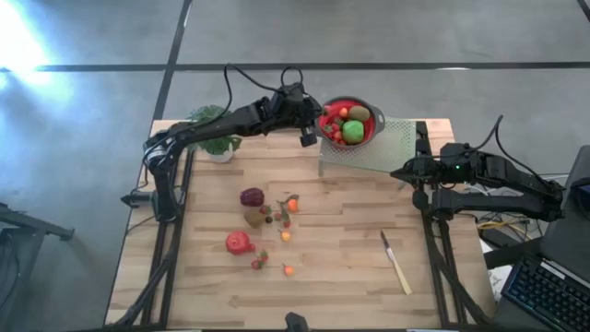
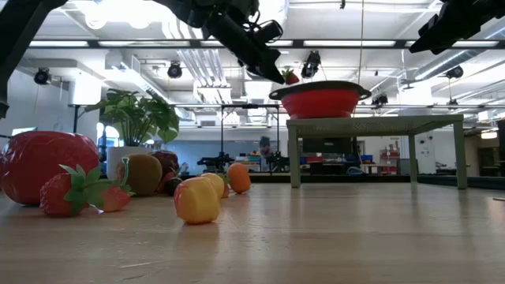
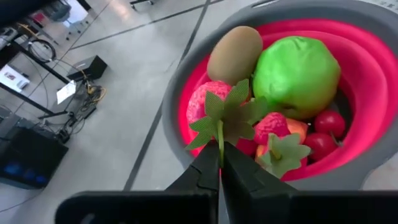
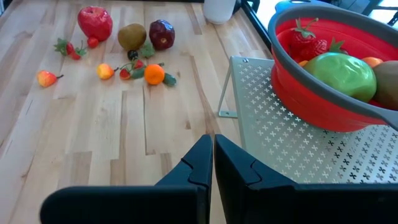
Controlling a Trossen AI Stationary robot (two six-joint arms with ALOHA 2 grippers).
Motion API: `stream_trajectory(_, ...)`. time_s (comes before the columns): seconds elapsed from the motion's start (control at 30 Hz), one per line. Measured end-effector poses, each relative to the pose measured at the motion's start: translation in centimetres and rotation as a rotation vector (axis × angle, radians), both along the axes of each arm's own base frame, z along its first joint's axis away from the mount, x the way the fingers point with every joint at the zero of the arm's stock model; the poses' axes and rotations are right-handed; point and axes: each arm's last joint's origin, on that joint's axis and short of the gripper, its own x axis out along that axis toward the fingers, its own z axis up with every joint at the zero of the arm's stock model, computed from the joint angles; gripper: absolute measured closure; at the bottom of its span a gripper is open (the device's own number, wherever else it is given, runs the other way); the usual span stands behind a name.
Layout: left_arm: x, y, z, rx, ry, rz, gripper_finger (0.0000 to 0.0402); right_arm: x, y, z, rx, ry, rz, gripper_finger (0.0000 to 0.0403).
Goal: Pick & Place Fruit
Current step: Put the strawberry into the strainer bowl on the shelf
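While our left gripper [image 3: 220, 163] hovers above the grey-rimmed red plastic bowl [image 3: 367, 93], its fingers pinch a red toy strawberry's green leafy stem [image 3: 225, 115]; our right gripper [image 4: 213, 163] waits closed, empty.

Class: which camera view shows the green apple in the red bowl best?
The left wrist view: the green apple shows large, unobstructed. The right wrist view shows it behind the red bowl's rim; the high view shows it tiny; the low view hides it.

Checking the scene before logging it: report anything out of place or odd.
Nothing is spilled or damaged. The knife lies alone near the table's front right, and the left pincer pinches a strawberry by its leaves over the red bowl.
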Motion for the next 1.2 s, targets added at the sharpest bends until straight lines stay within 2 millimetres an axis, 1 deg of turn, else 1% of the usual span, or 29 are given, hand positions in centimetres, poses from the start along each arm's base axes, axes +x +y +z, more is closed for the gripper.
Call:
stream_trajectory(0.27,0.1,-0.2,-0.8,0.0,0.028,-0.025,0.0371,0.0,0.0,0.0,0.0,0.0,0.0,0.039)
stream_trajectory(0.53,0.3,-0.6,-0.9,0.002,0.033,-0.037,0.0372,0.0,0.0,0.0,0.0,0.0,0.0,0.039)
stream_trajectory(0.7,0.3,-0.6,-0.8,0.003,0.033,-0.037,0.0361,0.0,0.0,0.0,0.0,0.0,0.0,0.039)
stream_trajectory(0.8,0.2,-0.6,-0.8,0.005,0.032,-0.036,0.0346,0.0,0.0,0.0,0.0,0.0,0.0,0.039)
stream_trajectory(1.0,0.3,-0.8,-0.7,0.02,0.042,-0.033,0.0301,0.0,0.0,0.0,0.0,0.0,0.0,0.039)
stream_trajectory(1.1,0.5,-1.3,-0.1,0.041,0.036,-0.012,0.0284,0.0,0.0,0.0,0.0,0.0,0.0,0.039)
stream_trajectory(1.2,0.6,-2.1,0.9,0.042,0.043,-0.027,0.0274,0.0,0.0,0.0,0.0,0.0,0.0,0.039)
